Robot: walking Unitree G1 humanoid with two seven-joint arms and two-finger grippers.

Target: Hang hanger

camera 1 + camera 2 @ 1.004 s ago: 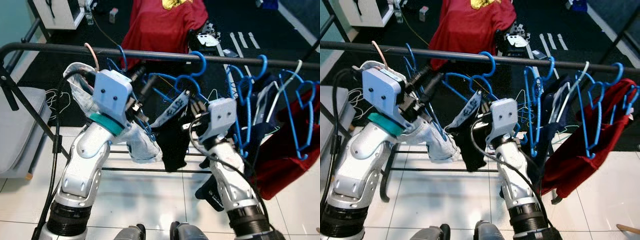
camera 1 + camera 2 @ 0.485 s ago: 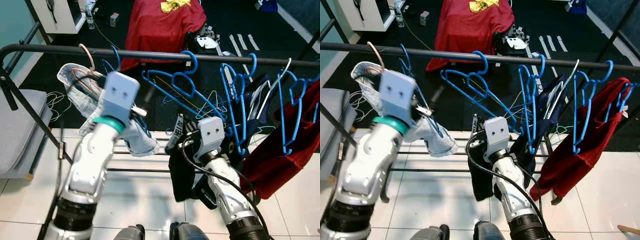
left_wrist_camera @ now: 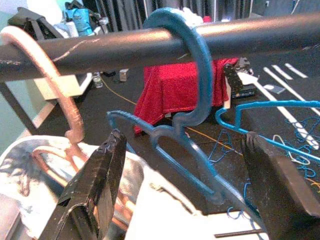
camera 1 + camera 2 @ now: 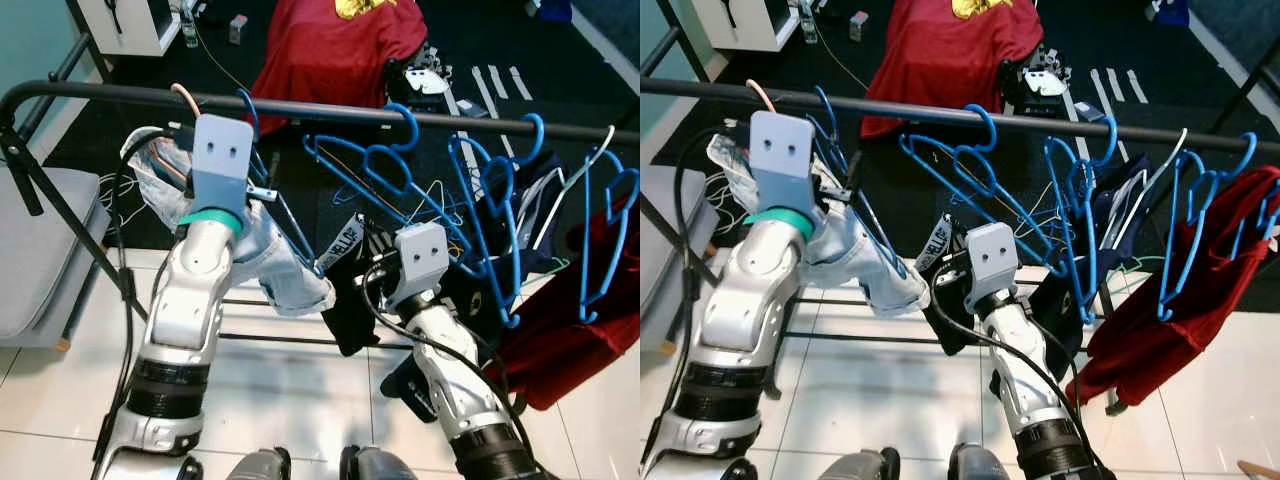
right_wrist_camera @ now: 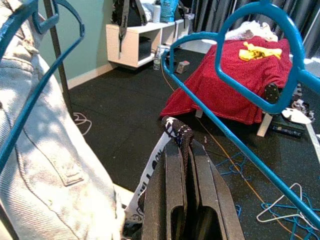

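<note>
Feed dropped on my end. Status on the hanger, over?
Left pincer open, around the blue hanger, hooked on the rail. Right pincer shut on a black printed strap. Denim garment hangs beside it.

Head stereo pair: looks forward and down over both silver arms onto the black rail and white tile floor.
Left wrist view: sits close beneath the rail, sighting between the left gripper and its spread fingers at a blue hanger.
Right wrist view: looks along the right gripper toward the red cloth.
Shared: red cloth and blue hangers appear across views.
</note>
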